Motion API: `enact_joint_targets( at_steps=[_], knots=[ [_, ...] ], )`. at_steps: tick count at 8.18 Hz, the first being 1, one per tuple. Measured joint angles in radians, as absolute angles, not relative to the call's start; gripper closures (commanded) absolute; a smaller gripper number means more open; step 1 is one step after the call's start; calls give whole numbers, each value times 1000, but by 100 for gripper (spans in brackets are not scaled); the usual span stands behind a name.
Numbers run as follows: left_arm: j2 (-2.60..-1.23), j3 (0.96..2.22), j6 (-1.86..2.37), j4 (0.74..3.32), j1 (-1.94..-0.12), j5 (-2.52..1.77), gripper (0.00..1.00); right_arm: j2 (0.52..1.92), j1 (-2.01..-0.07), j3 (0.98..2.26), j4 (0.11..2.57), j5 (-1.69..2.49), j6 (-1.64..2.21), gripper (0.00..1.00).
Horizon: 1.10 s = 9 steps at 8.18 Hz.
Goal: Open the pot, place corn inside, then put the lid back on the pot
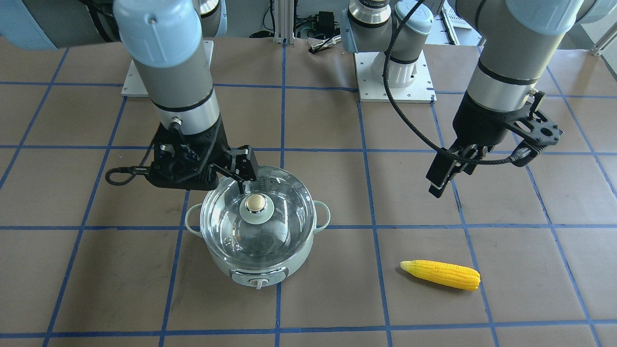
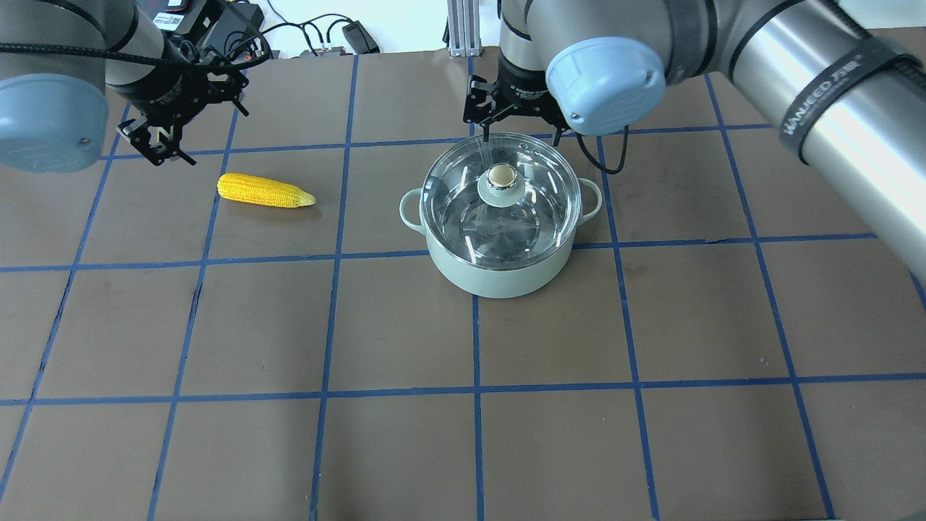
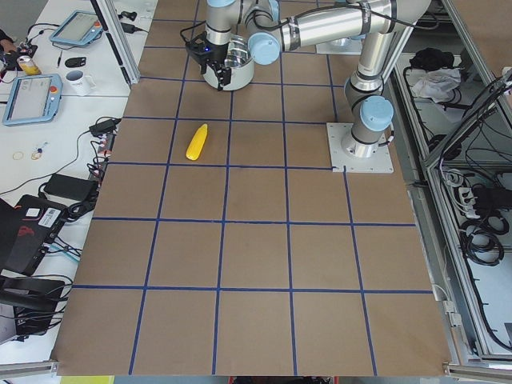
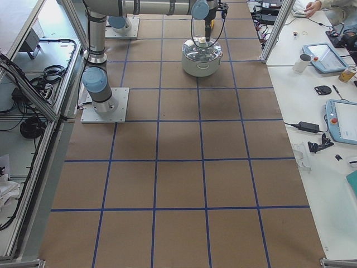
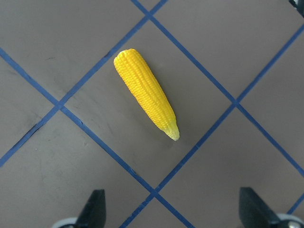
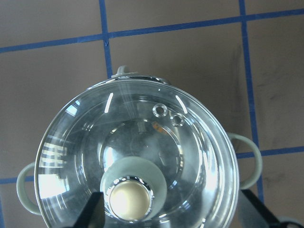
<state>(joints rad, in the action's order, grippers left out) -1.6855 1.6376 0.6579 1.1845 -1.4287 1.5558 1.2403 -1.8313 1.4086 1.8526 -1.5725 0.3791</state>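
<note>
The mint-green pot (image 1: 260,270) stands on the table with the clear glass lid (image 1: 226,231) shut on it, its metallic knob (image 1: 255,203) on top. My right gripper (image 1: 241,180) is open and empty, hovering well above the middle of the lid; in the right wrist view the knob (image 6: 129,202) lies low between the spread fingertips (image 6: 95,211). The yellow corn (image 1: 441,274) lies flat on the table, apart from the pot. My left gripper (image 1: 441,179) is open and empty, above the table on the robot's side of the corn (image 5: 147,99).
Brown table cover with a blue tape grid (image 2: 477,325). Two arm base plates (image 1: 395,86) sit at the robot's edge. In the exterior left view, a side desk (image 3: 48,88) holds tablets, a mug and cables. Cables and boxes (image 2: 231,18) lie beyond the table's far edge.
</note>
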Motion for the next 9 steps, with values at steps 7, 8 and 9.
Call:
enact_joint_targets(
  at_steps=[7,8,9],
  knots=[
    [-1948,1633,998,1075,-1301,1549,0,1181,-1868,1463,1888,-1569,457,5],
    [-1983,1633,1016,1018,-1301,1549,0,1180,-1868,1468,1888,-1567,454,11],
    [-2016,1633,1025,979,-1301,1549,0,1180,-1868,1470,1888,-1565,451,31]
  ],
)
